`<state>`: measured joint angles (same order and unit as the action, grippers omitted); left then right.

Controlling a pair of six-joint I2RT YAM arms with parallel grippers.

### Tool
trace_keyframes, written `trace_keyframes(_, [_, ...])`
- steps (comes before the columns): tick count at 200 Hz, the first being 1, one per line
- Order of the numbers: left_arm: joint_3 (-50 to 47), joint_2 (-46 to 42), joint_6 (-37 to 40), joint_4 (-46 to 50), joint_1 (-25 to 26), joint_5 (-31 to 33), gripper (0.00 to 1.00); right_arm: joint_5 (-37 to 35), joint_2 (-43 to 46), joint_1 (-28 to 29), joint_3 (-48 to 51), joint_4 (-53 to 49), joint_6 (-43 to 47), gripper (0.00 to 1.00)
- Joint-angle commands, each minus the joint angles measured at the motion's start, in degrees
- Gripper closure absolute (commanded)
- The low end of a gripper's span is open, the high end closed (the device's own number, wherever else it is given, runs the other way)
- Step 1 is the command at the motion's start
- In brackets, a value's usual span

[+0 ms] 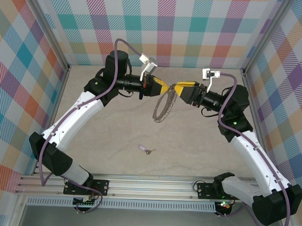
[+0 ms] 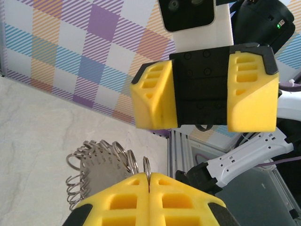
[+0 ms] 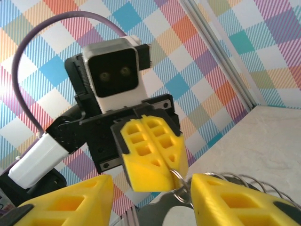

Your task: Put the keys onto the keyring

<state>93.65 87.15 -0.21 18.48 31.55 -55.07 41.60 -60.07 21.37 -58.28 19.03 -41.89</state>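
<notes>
**Q:** Top view, what do you find?
**A:** Left claw [image 1: 164, 88] and right claw [image 1: 178, 87] meet tip to tip above the far part of the table [image 1: 115, 126]. The ring [image 1: 162, 109] hangs below them, its long axis slanting from the claws toward the near left. The key [image 1: 146, 149] lies flat on the table near the bases, well apart from the ring. Its long axis runs roughly left to right, pale tab on the left, metal bit on the right.

**Q:** Left wrist?
**A:** Left claw is fully closed, pinching the ring's wire at its fingertips. The coils hang just beyond them. Opposite, the right claw's jaws stand well apart.

**Q:** Right wrist?
**A:** Right claw is part open. The pinched stretch of ring sits in its gap, close to one finger. I cannot confirm contact, and I see no grip.

**Q:** Which step?
**A:** In my judgement the ring is being held up and the key is not yet fetched. The next move calls for the right claw to close on the ring and take it over from the left claw.
</notes>
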Motion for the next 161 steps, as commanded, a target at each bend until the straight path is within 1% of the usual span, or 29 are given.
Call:
trace_keyframes(1, [2.5,-0.1,1.1,-0.7,-0.6,-2.1,1.0,2.2,-1.4,0.1,-1.7,1.4,-0.1,0.56])
trace_keyframes(34, [2.7,-0.1,1.0,-0.7,-0.6,-2.1,1.0,3.0,-3.5,0.5,-1.3,4.4,-1.8,0.59])
trace_keyframes(63, [2.7,0.0,1.1,-0.5,-0.6,-2.1,1.0,3.5,-4.7,1.0,-1.4,6.2,-2.6,0.64])
trace_keyframes(142, [2.7,0.3,1.2,-0.4,-0.6,-2.1,1.0,4.9,-5.4,1.8,-2.1,4.6,-1.6,0.74])
trace_keyframes(161, [2.9,0.4,1.3,-0.1,-0.6,-2.1,1.0,5.0,-5.1,1.8,-2.1,2.9,-0.5,0.8])
